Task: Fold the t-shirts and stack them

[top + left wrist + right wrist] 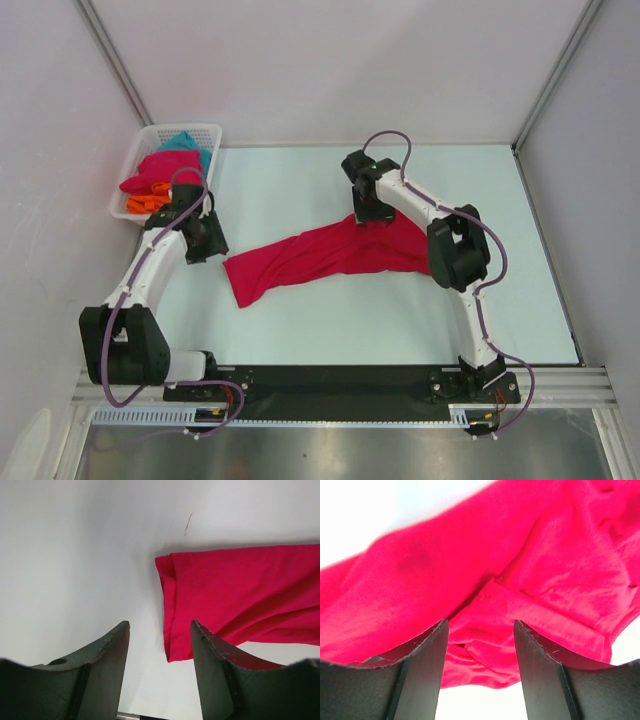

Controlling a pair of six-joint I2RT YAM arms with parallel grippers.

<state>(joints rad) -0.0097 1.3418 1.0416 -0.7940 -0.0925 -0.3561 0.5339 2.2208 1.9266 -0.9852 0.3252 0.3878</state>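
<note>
Step in hand, as you may judge it: laying out the first garment before any fold. One crimson short-sleeved cloth t-shirt lies on the pale table top as a long rumpled band. It runs from low on the left to higher on the right, between the two arms. Your left gripper hangs just beside the band's left end, over bare table. Its wrist view shows its fingers spread and holding nothing, with the shirt's doubled hem ahead and to the right. Your right gripper stands over the band's upper right part. Its wrist view shows the fingers spread, with a raised hem fold between them, not pinched. A bunched crimson-pink shirt, an orange shirt and a teal shirt wait in the white plastic mesh basket at the far left corner. The next move likely calls for each claw to close on an edge and draw the cloth flat and wide. No brand, label or writing can be read in any view.
</note>
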